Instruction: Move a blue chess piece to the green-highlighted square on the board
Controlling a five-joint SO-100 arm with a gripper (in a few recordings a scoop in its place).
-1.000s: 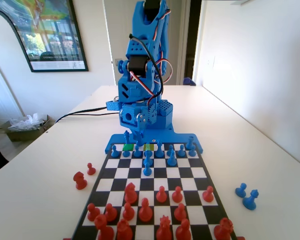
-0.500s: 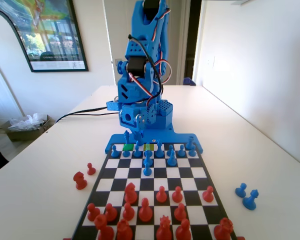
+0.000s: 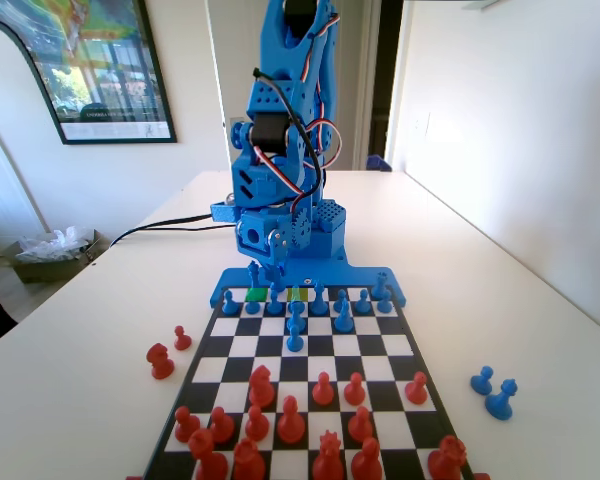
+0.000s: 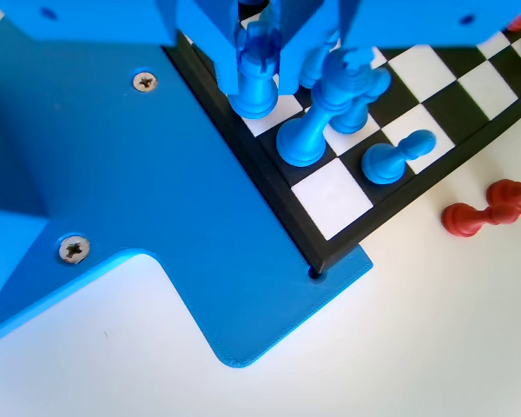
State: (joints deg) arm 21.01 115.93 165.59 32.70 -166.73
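In the wrist view my gripper (image 4: 260,52) hangs low over the board's (image 4: 334,195) back row, near a corner. It is shut on the blue chess piece (image 4: 255,82), whose base is over a white square. A taller blue piece (image 4: 308,130) stands one square nearer the corner, and a blue pawn (image 4: 389,162) stands beyond it. In the fixed view the gripper (image 3: 271,268) is at the board's (image 3: 370,345) far edge. The green-highlighted square (image 3: 257,294) lies just to its left and a paler yellow-green square (image 3: 298,294) just to its right.
Red pieces (image 3: 290,420) crowd the near half of the board. Two red pieces (image 3: 161,360) stand off the board on the left, and two blue ones (image 3: 490,392) on the right. Blue pieces (image 3: 343,315) line the far rows. A black cable (image 3: 170,225) runs left from the base.
The arm's upper part has shifted slightly to the left in the fixed view. The pieces on the board have not visibly moved.
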